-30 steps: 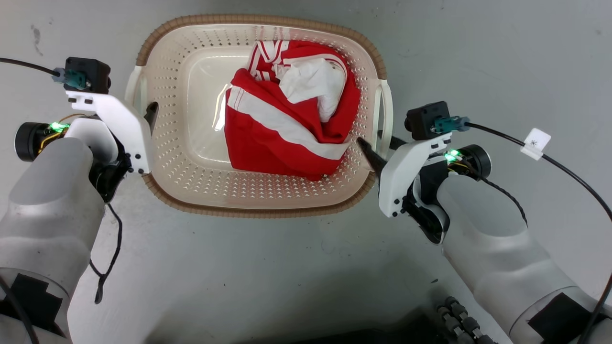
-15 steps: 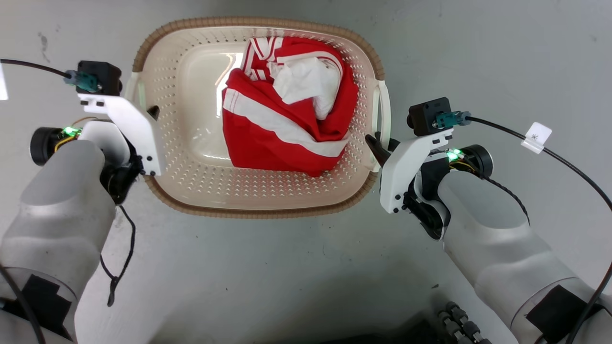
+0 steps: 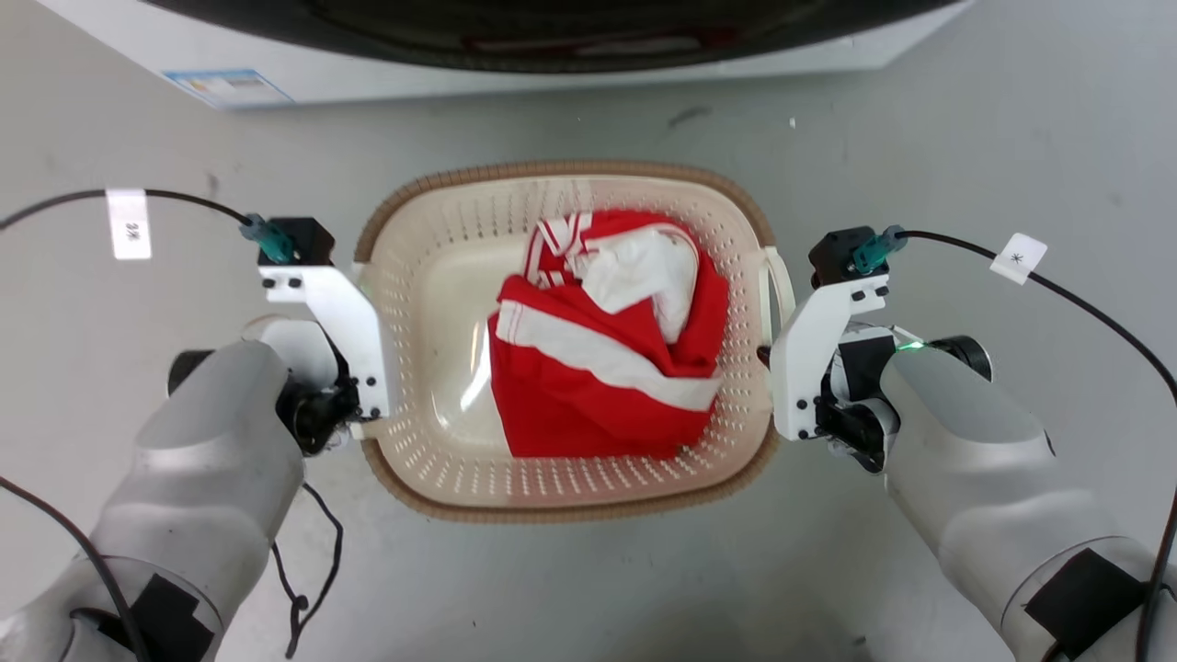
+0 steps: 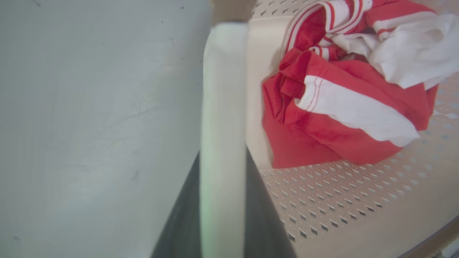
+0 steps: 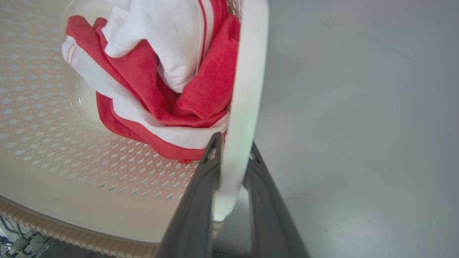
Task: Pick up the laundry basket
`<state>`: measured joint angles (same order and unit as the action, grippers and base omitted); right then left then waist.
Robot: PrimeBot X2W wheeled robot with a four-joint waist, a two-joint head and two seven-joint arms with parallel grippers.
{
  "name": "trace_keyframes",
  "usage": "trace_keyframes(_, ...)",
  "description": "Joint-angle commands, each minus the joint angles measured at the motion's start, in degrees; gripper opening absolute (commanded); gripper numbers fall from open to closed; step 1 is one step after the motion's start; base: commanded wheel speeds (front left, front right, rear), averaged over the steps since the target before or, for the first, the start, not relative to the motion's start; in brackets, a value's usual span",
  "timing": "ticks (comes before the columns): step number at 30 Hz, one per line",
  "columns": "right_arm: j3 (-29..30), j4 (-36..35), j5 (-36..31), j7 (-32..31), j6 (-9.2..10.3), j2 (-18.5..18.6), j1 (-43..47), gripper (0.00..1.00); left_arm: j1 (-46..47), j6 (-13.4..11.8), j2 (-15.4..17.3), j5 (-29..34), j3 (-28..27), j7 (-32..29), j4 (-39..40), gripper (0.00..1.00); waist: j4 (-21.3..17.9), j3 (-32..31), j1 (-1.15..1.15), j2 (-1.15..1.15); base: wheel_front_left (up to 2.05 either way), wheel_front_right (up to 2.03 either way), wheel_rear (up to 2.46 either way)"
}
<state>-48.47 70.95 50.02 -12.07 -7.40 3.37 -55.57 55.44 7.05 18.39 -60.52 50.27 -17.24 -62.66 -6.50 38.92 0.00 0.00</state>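
Note:
The laundry basket (image 3: 552, 171), cream with perforated walls and a brown woven-look rim, sits in the middle of the head view between my two arms. A red and white cloth (image 3: 602, 377) lies bunched inside it. In the left wrist view my left gripper (image 4: 223, 157) is shut on the basket's white left handle (image 4: 223, 89), one dark finger on each side. My right gripper (image 5: 235, 141) is shut the same way on the white right handle (image 5: 249, 71). The basket looks held up off the grey floor.
A white washer (image 3: 570, 69) with a dark front runs along the top of the head view, just beyond the basket. Black cables with white tags (image 3: 1016, 257) trail from both wrists. Grey floor (image 3: 965, 138) lies all around.
The head camera has moved, bringing the washer into view and making the basket look smaller. Both grippers have closed on the handles; the right finger seen inside the basket wall has drawn in.

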Motion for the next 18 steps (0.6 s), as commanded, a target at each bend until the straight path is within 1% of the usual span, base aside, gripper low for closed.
trace_keyframes(1,-0.3,0.2,0.4,-1.8,-0.16,-0.9,-0.8,0.0,-1.0,0.8,-1.9,-1.2,0.6,-1.5,0.7,0.0,1.6,-4.9,0.0,0.0,0.0,0.0,0.0)
trace_keyframes(5,-0.4,1.3,1.4,-6.4,-0.17,-1.0,0.5,0.0,-2.5,0.8,-3.1,-3.6,1.6,-4.4,0.7,0.0,2.4,-9.5,0.0,0.0,0.0,0.0,0.0)
trace_keyframes(9,-0.1,1.8,2.6,-10.2,-0.17,-1.0,1.8,0.0,-3.9,0.8,-3.4,-5.6,2.3,-6.5,0.6,0.0,2.6,-13.6,0.0,0.0,0.0,0.0,0.0)
trace_keyframes(18,0.4,2.4,3.6,-14.3,-0.17,-1.0,3.5,0.0,-5.8,0.8,-4.0,-8.7,3.2,-8.9,-0.4,0.0,2.7,-20.9,0.0,0.0,0.0,0.0,0.0)
